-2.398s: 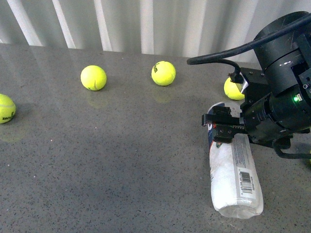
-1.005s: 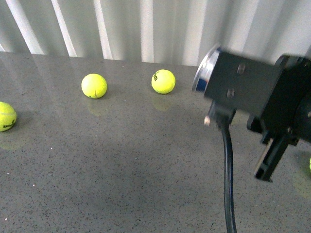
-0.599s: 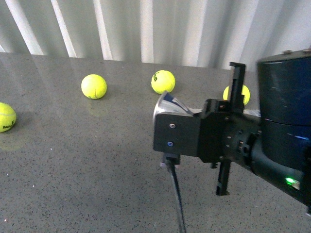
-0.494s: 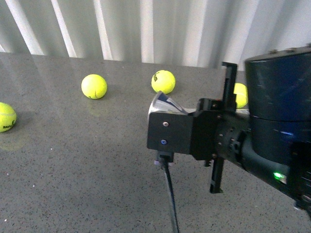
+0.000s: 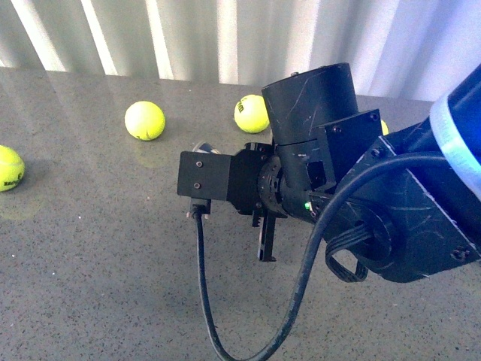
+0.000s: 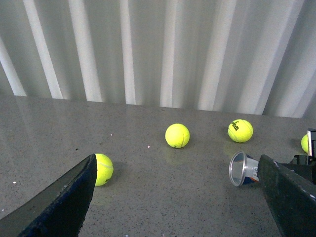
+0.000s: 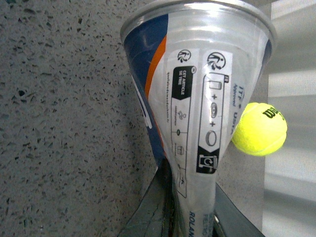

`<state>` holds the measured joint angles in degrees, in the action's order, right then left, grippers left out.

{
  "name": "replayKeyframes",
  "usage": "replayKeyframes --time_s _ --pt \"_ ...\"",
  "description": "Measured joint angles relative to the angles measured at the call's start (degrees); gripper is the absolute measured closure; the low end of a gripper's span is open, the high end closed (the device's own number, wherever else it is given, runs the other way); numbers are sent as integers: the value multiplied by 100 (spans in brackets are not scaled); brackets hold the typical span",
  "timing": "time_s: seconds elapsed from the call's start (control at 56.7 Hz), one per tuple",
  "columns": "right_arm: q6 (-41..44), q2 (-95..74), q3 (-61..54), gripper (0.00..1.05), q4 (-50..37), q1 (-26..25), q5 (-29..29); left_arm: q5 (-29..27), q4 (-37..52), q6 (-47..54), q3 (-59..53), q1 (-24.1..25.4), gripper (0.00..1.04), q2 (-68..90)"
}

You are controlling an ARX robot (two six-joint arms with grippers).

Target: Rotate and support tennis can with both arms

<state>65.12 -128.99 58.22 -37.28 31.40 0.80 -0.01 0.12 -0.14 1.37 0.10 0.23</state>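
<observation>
Right gripper (image 7: 190,213) pinches tennis can (image 7: 197,94)

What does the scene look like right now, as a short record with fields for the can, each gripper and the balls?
can: clear, labelled, squeezed narrow where gripped, no balls seen inside
right gripper: shut on the can
left gripper: open, empty, apart from the can
balls: four, loose on the table

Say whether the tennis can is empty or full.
Empty: the tennis can is see-through with nothing inside; the right gripper pinches it narrow.
</observation>
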Motion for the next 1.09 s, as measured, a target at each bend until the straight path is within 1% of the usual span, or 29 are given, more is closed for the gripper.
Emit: replayKeyframes --time_s 0.423,0.458,0.511,0.599,0.74,0.952,0.987,1.005,1.093 --pt "-114 -291 286 99 -24 129 -66 0 0 0 0 0 7 0" --pt "-114 -291 286 96 -31 129 -68 0 0 2 0 0 7 0" --pt "-131 -291 286 86 -35 127 -76 0 0 0 0 0 7 0" --pt "-166 -291 249 74 -55 114 -107 2 0 0 0 0 7 0" --pt "-334 -278 81 42 -208 33 -90 0 0 2 0 0 7 0" --pt "-378 -96 -221 10 -304 -50 -61 0 0 2 0 0 7 0" --pt "-374 -39 -282 6 -308 -63 -50 0 0 2 0 0 7 0" --pt "-374 -22 -304 5 -308 -66 -48 0 0 0 0 0 7 0" --pt "-380 166 -498 8 -341 -98 -46 0 0 0 0 0 7 0"
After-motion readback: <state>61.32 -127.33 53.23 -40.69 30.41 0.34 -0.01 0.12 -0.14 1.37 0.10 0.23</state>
